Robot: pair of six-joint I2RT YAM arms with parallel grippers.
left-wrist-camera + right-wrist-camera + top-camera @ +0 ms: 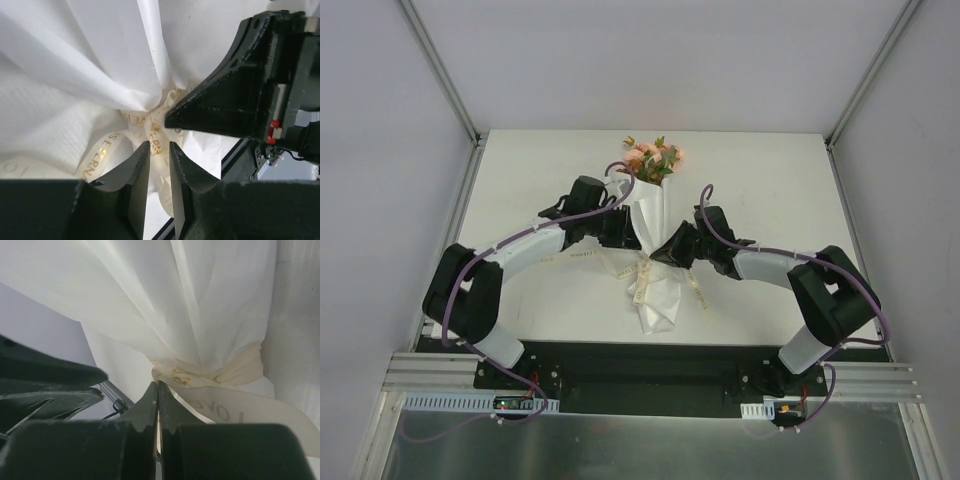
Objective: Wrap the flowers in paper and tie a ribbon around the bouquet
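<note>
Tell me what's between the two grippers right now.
The pinched waist of the bouquet, bound by the ribbon. The top view shows the left gripper and right gripper flanking it; the left wrist view shows only ribbon and paper between their tips.

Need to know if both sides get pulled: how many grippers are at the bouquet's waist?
2. The left gripper meets the waist of the bouquet from the left, jaws slightly parted; the right gripper from the right, shut on the ribbon.
</note>
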